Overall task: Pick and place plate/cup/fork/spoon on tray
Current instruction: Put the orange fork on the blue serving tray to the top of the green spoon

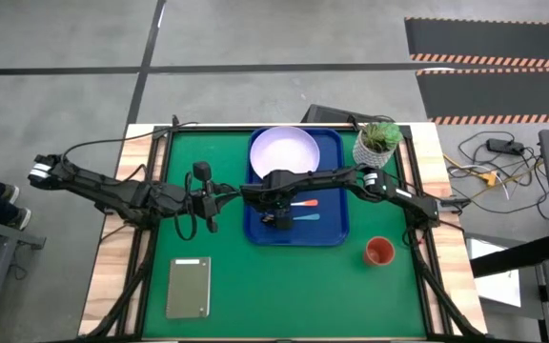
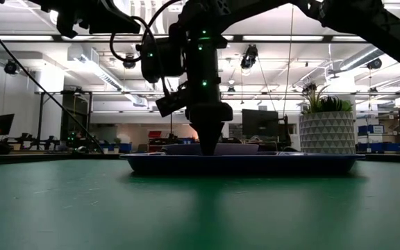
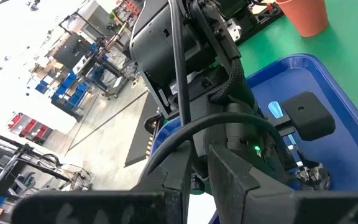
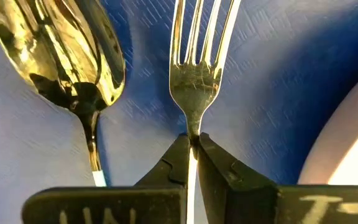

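- The right gripper [image 4: 192, 149] sits low over the tray [image 1: 335, 229], at the frame's centre in the high view, its fingers pinched nearly closed on the neck of the fork [image 4: 197, 68].
- The fork lies on the tray floor just beside the spoon [image 4: 73, 68], the plate [image 1: 283, 152] at the tray's upper end.
- Judged step: setting the fork down. Open the fingers only slightly, then lift straight up so the tines do not swing into the spoon.
- The cup [image 1: 378, 252] stands on the counter [image 1: 255, 286] lower right of the tray, likely next.
- The left gripper [image 1: 206, 202] hovers left of the tray; its fingers are closed.
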### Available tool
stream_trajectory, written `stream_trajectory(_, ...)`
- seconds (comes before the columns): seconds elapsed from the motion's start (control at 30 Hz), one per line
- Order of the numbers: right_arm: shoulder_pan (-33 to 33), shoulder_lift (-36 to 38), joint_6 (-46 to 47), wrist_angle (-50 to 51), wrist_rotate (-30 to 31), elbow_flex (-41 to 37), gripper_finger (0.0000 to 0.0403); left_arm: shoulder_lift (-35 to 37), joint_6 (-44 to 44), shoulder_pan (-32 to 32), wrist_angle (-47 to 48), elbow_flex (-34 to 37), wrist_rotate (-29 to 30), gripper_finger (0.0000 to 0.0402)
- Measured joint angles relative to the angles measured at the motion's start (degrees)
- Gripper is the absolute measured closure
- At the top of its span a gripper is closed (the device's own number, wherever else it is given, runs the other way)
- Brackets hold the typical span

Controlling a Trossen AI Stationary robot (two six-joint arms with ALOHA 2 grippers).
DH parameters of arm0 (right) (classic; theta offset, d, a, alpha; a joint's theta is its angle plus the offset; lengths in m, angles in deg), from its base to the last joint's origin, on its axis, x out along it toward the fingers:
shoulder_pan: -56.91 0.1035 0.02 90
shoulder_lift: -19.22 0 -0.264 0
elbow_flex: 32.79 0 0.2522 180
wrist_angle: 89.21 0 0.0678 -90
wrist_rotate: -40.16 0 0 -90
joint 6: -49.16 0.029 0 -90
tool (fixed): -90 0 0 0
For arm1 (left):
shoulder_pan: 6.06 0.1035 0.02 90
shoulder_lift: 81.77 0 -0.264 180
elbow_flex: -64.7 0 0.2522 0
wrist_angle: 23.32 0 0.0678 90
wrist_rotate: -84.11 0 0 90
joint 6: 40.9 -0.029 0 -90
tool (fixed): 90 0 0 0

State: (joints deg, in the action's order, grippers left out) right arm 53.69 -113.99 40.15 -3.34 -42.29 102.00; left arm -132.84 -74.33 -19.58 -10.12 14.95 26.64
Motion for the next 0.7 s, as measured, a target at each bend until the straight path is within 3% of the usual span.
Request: stream_trajectory(0.7,0.0,0.1,-0.5,-0.7,0.0,-1.7,0.0394,0.0,0.0,0.0,0.2,0.0,-0.1,0.0366)
